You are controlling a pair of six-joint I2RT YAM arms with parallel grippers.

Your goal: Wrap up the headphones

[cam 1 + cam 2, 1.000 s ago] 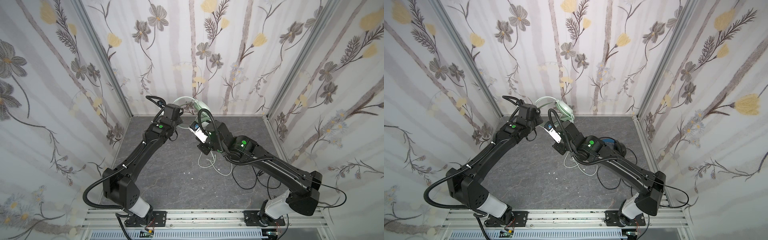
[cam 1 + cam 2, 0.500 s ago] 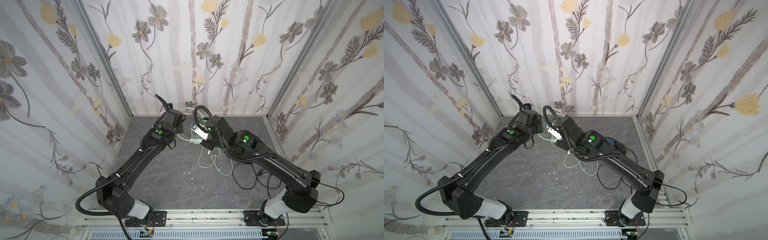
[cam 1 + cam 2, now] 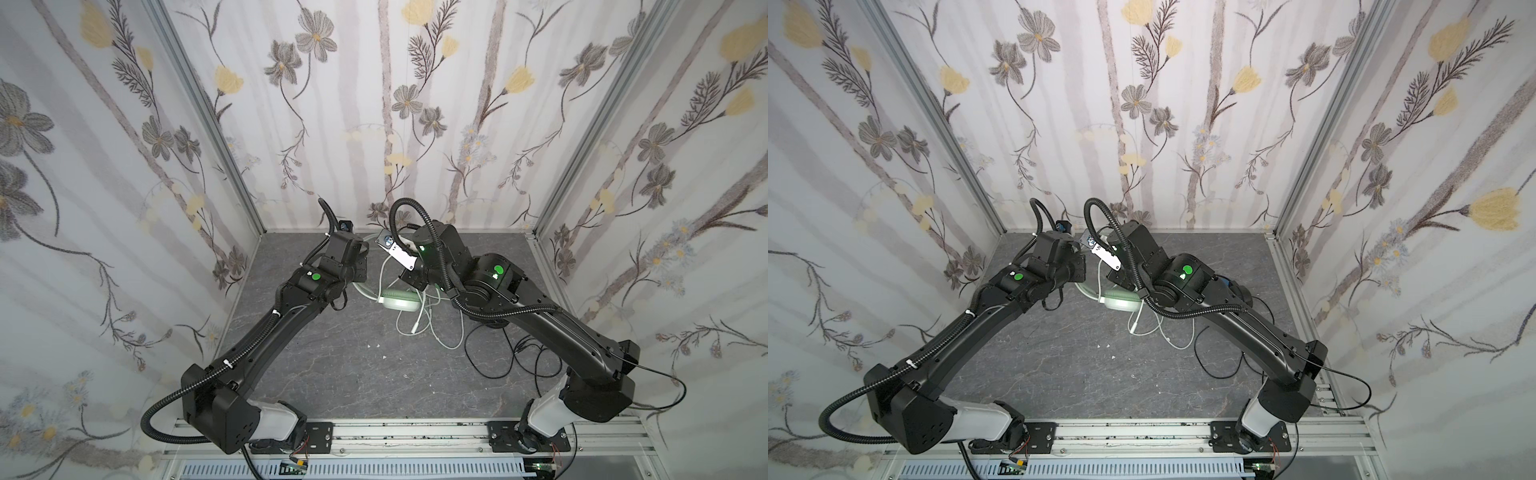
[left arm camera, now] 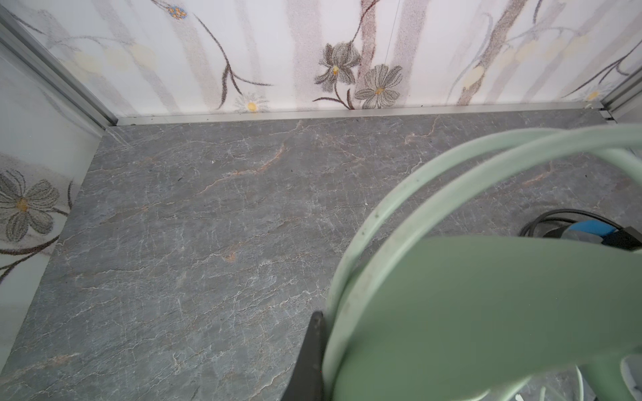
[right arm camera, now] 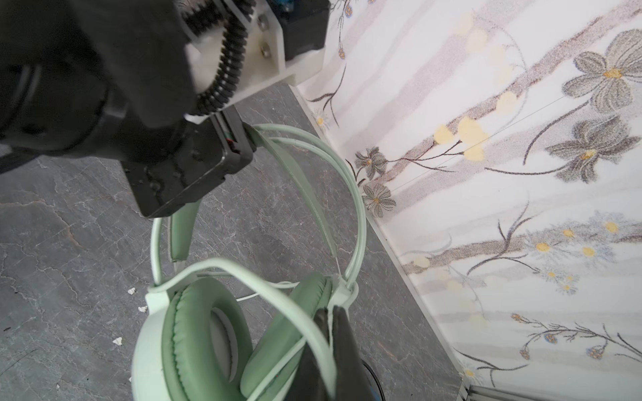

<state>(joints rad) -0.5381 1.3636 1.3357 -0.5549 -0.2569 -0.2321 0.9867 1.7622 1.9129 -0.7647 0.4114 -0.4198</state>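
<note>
Mint headphones [image 5: 194, 340] hang from the left gripper (black headphones [image 3: 1244, 294] nearby).

Grey veined counter [image 3: 332, 374], floral walls [image 3: 365, 104] on three sides, white crumbs [image 3: 377, 345] on the counter, metal rail [image 3: 415, 433] along its front.

Over-ear headsets, corded: 2.
- mint-green headset [image 3: 398, 300]: 1
- black headset [image 4: 590, 230] with blue inner band: 1

Cables: 2.
- whitish cable [image 5: 222, 262]: 1
- thin black cable [image 3: 492, 377]: 1

Robot arms: 2.
- left arm [image 3: 270, 336]: 1
- right arm [image 3: 561, 332]: 1

Grippers: 2.
- left gripper [image 5: 248, 137]: 1
- right gripper [image 5: 330, 326]: 1

Tabletop [image 3: 332, 374], grey with a stone pattern: 1.

Floral wall panels [image 3: 374, 104]: 3, at the back and on either side.

Small white scraps [image 5: 131, 291] on the tabletop: at least 3 can be counted in the right wrist view.
</note>
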